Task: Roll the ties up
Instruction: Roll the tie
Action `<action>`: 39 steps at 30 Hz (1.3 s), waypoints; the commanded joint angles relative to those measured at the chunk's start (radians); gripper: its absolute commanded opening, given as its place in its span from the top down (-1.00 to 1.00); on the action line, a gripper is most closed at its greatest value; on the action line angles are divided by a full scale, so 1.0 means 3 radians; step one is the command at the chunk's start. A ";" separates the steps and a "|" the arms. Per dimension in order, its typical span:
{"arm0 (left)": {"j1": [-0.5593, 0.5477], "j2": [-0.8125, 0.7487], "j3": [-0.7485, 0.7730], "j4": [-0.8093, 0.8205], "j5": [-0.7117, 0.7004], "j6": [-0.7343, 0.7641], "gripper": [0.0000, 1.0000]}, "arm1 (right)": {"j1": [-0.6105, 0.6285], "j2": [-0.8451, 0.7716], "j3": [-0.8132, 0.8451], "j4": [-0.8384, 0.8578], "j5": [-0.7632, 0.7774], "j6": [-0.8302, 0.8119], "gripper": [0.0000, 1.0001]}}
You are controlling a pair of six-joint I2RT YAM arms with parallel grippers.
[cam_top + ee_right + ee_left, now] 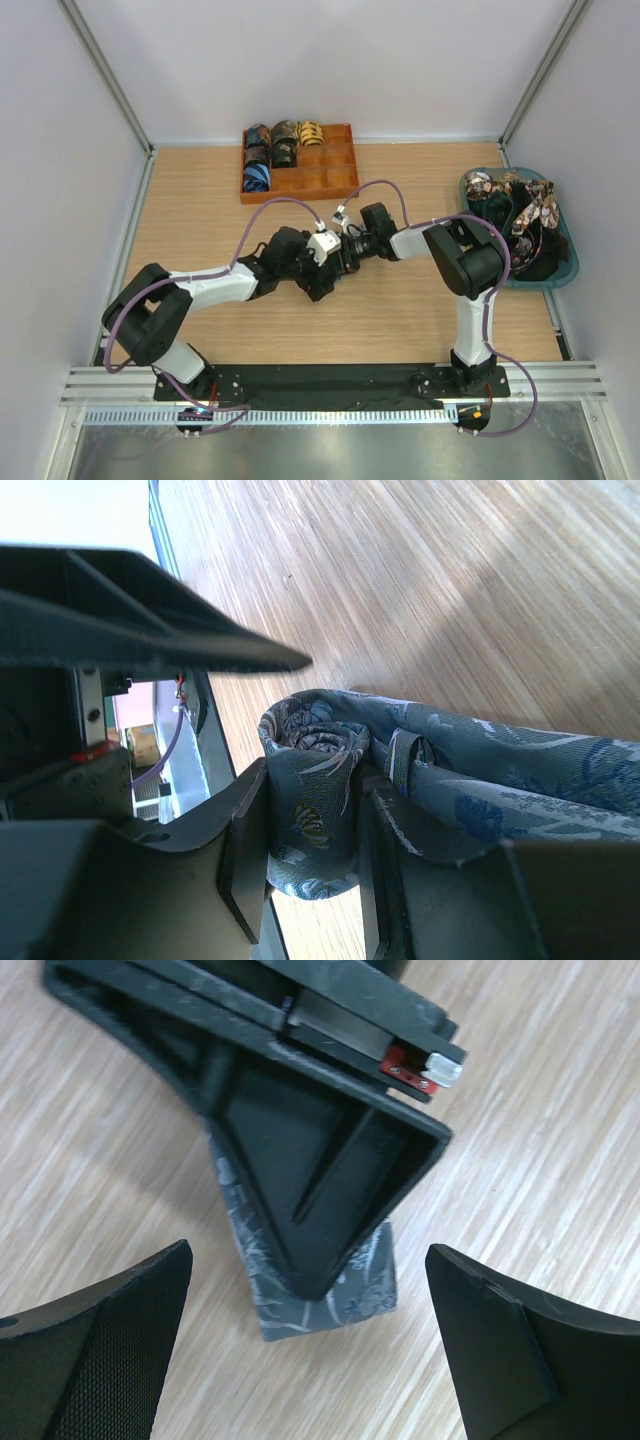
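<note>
From above: rolled ties (272,150) are held in the far tray (335,185), loose ties (520,205) in the right bin (572,262). Left wrist: the left gripper (308,1255) is spread wide over a grey-blue tie (365,1280) mid-table. Right wrist: its rolled end is clamped by the right gripper (310,850).

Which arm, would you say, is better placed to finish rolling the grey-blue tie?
Right, probably: the right gripper grips the tie at its rolled end, while the left gripper hangs open above.
</note>
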 commanded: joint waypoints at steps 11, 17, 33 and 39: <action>-0.0103 0.0329 0.0353 -0.0297 -0.0150 0.0062 -0.97 | -0.0014 0.0094 -0.0102 -0.0197 0.0320 -0.0095 0.46; -0.0195 0.0488 0.0466 -0.0343 -0.0442 0.0011 -0.93 | -0.0019 0.0089 -0.0107 -0.0191 0.0315 -0.0085 0.45; -0.0241 0.0692 0.0563 -0.0502 -0.0580 -0.0030 -0.09 | -0.0024 0.0073 -0.0118 -0.0166 0.0326 -0.0059 0.45; -0.0246 0.0652 0.0543 -0.0583 -0.0534 -0.0060 0.13 | -0.0024 0.0058 -0.0123 -0.0120 0.0316 -0.0008 0.11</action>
